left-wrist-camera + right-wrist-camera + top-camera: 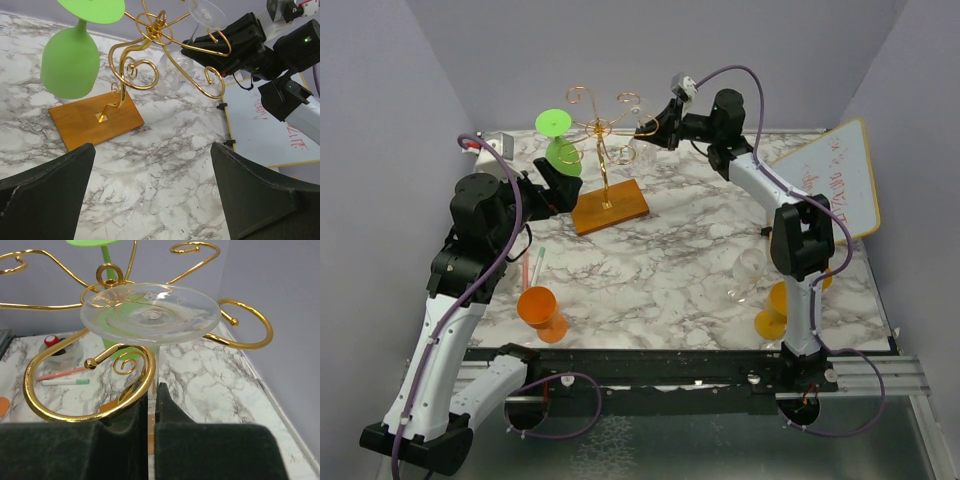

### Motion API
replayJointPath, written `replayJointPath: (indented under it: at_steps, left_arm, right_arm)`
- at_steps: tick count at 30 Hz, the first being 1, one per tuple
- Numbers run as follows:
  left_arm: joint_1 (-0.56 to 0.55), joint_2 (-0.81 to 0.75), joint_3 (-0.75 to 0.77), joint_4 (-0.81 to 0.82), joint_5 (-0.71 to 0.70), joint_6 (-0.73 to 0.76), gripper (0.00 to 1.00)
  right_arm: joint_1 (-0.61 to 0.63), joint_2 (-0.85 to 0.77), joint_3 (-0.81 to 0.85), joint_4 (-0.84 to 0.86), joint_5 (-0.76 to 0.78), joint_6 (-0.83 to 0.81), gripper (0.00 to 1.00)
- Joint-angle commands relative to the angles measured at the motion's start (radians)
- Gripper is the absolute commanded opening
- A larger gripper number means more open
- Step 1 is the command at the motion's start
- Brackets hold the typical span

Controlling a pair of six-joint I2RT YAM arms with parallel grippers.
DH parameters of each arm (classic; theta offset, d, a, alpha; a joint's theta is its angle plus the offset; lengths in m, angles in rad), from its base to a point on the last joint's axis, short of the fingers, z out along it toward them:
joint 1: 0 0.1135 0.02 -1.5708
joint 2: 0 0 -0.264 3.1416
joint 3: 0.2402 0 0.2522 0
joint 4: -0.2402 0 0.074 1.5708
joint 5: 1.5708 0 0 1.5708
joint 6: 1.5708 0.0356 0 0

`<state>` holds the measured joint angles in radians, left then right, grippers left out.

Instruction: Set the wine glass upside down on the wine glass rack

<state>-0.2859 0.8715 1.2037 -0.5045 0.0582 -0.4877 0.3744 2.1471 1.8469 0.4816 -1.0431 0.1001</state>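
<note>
gold wire of the wine glass rack (pixel 604 128) curled close around the right jaws, which were pressed together on the stem of the clear wine glass (pixel 150 315). that glass was upside down, its round foot just above the jaws and level with the scroll arms, its stem running down through one open curl into the pinch. whether the foot touched the wire could not be told. scroll ends stood close on both sides of the jaws, so room there was tight; a pale wall (pixel 620 50) rose just beyond them.

the left jaws were spread wide and held nothing. between them lay bare marbled worktop (pixel 660 270). to their right sat the rack's wooden base (pixel 610 207), flat on the worktop, its near corner well apart from them. above that base, up and ahead of the left jaws, a green glass (pixel 70 62) hung upside down from a scroll arm, clear of the other glass.

behind the left jaws, toward the near edge, an orange glass (pixel 540 308) stood on the worktop, with two pens (pixel 533 268) just beside it. well behind the right jaws, another clear glass (pixel 748 272) and a yellow-orange glass (pixel 772 315) stood by the right arm's base.

a whiteboard (pixel 835 185) leaned at the worktop's right edge, to the right of both jaws. red handwriting on it was too small and blurred to read.
</note>
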Motion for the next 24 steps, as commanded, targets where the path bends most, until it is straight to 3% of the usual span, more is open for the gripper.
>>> replayJointPath:
  at_steps: [1,6,24]
  left_arm:
    - [-0.004,0.023,0.013,-0.003,-0.037,0.013,0.99]
    - [-0.004,0.045,0.015,-0.003,-0.026,0.015,0.99]
    - [-0.004,0.057,0.007,-0.002,-0.034,0.034,0.99]
  right_arm:
    - [0.023,0.021,0.048,-0.027,-0.048,-0.012,0.01]
    - [0.032,0.018,0.049,-0.032,-0.059,-0.013,0.01]
    - [0.032,-0.137,-0.177,0.142,-0.094,0.049,0.01]
